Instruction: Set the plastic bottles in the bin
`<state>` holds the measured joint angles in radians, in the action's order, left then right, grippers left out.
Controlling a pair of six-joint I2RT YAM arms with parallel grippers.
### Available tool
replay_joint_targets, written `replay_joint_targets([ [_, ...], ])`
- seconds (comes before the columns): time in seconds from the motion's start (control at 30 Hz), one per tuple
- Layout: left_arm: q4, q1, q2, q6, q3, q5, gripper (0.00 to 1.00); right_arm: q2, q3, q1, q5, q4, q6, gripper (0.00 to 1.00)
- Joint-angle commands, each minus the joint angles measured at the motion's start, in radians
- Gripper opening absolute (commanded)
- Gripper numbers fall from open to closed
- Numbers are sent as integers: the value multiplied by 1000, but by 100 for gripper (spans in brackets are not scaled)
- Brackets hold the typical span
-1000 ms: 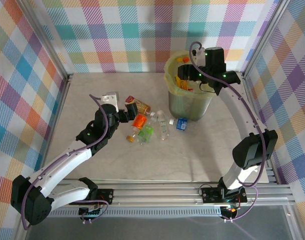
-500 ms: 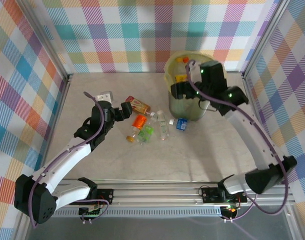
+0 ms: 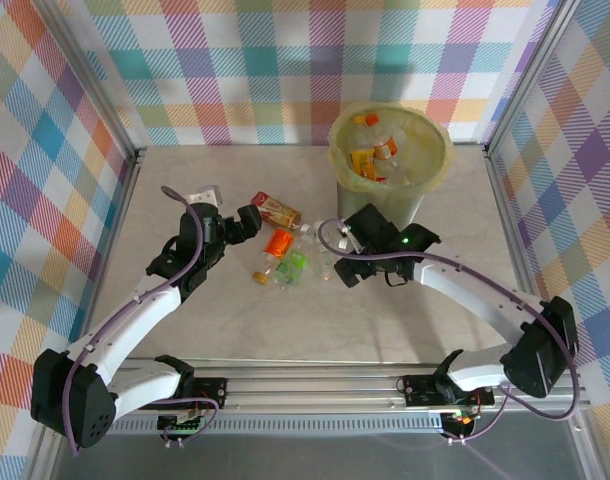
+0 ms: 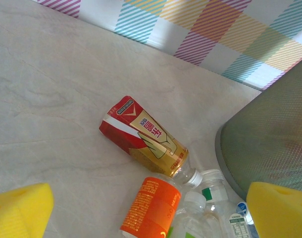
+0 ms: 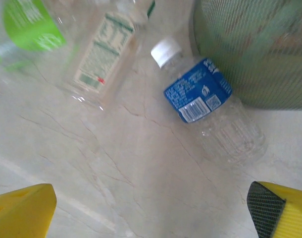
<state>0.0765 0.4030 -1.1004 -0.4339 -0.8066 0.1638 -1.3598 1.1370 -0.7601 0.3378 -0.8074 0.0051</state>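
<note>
Showing R gripper [image 5: 151, 213] spread wide, empty, hovering low over table [image 5: 141, 163]. Placing blue-label bottle [image 5: 210, 106] at 1 o'clock from it, just beside bin [image 5: 255, 49], cap toward 10, base toward 4. Leaving L gripper [image 4: 146, 208], also spread and empty, farther off near red-gold bottle [image 4: 143, 136]. Differing from 1 s ago: R then hanging over bin, now down low.
</note>
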Motion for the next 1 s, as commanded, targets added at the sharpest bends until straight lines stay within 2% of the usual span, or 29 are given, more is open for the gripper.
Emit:
replay_joint_targets([
  [0.0,-27,-16,14,-15,13,-18,100,-37,-41,-1,49,78,-112,100],
  [0.43,-35,-23,12,-11,14,-21,100,-190,-102,102,42,310,-284,100],
  [0.97,-34,-32,9,-7,13,-27,100,-334,-47,168,48,394,-379,100],
])
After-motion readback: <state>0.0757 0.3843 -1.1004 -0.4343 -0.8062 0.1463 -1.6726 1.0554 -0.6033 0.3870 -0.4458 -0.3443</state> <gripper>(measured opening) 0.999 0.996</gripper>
